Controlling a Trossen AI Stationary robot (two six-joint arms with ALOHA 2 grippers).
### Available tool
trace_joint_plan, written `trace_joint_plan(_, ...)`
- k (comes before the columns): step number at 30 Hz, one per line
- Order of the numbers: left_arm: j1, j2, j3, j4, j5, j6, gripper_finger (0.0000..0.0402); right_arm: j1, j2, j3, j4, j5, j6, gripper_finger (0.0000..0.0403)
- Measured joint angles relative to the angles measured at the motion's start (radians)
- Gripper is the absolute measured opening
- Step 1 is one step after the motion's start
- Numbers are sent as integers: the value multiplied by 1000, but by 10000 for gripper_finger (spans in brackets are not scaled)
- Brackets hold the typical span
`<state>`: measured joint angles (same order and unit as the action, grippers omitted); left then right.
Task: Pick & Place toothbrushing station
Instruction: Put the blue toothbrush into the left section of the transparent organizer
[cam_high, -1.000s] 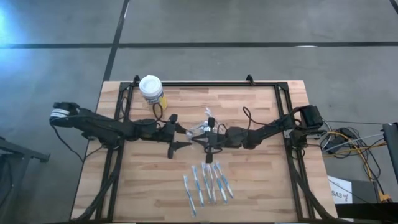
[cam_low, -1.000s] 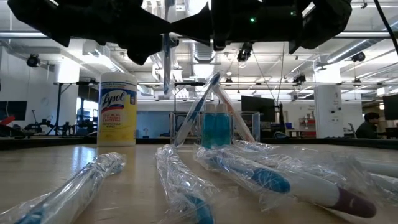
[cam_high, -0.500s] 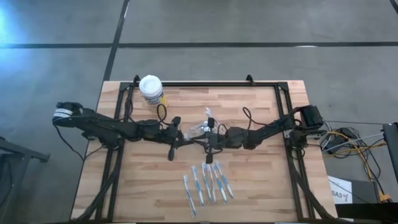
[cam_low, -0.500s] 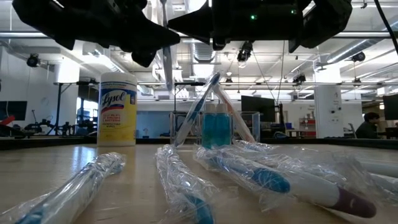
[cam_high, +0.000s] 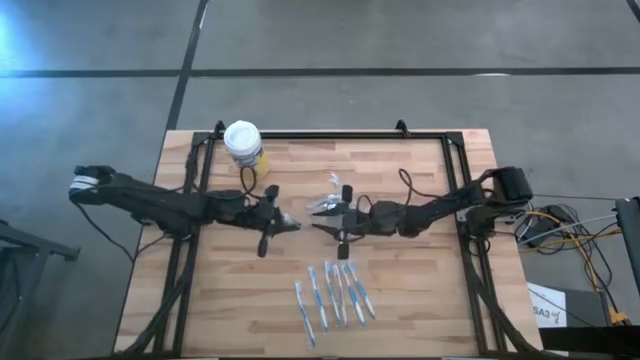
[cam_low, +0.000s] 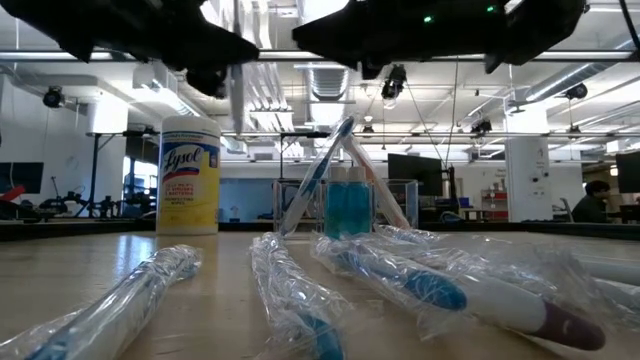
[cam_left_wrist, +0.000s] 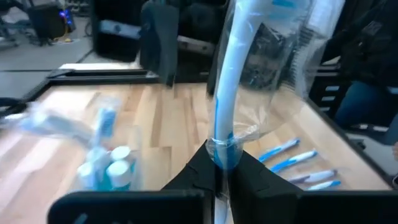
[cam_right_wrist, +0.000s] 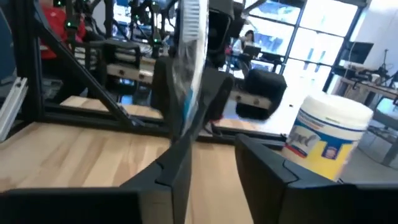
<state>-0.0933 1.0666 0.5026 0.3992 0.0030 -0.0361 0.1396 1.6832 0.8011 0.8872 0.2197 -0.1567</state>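
My left gripper (cam_high: 287, 220) is shut on a clear-wrapped blue and white toothbrush (cam_low: 237, 105), held upright above the table's middle. My right gripper (cam_high: 316, 215) stands open just to the right of it, with that toothbrush (cam_right_wrist: 188, 68) close before one finger. The clear holder (cam_high: 328, 205) stands on the table by the right gripper. Toothbrushes (cam_low: 315, 175) lean inside it, and white-capped pieces (cam_left_wrist: 115, 168) show in it. Several more wrapped toothbrushes (cam_high: 335, 295) lie flat near the table's front edge. My left gripper pinches a blue stretch of the toothbrush's handle (cam_left_wrist: 221, 149) between its two fingers, through the clear wrap. The fingers come level from the table's left and lie across the handle. The toothbrush stands about upright, its lower end (cam_low: 237, 148) clear of the table.
A yellow canister (cam_high: 243, 143) with a white lid stands at the far left of the table. A black frame (cam_high: 330, 134) runs along the table's far edge and sides. Bare wood lies between the holder and the loose toothbrushes. A person (cam_low: 600, 200) sits far off in the room.
My left gripper has shut on the toothbrush and carried it, still upright, a little toward the table's left edge. My right gripper has let go of it and drawn back slightly toward the right edge. The holder and the loose toothbrushes have stayed put.
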Motion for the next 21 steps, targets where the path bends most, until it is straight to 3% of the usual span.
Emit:
trace_joint_plan(5,-1,-126,0,-179,-15,50,18,7,-160,-126,4,-84,0,115)
trace_joint_plan(11,6,-213,1,-251,24,74,20,7,-390,-367,99,-112,18,61)
trace_joint_plan(15,34,-199,37,-253,71,91,18,9,-535,-498,151,-113,17,16)
trace_joint_plan(21,123,-67,138,-248,137,157,18,8,-667,-621,227,-113,44,9)
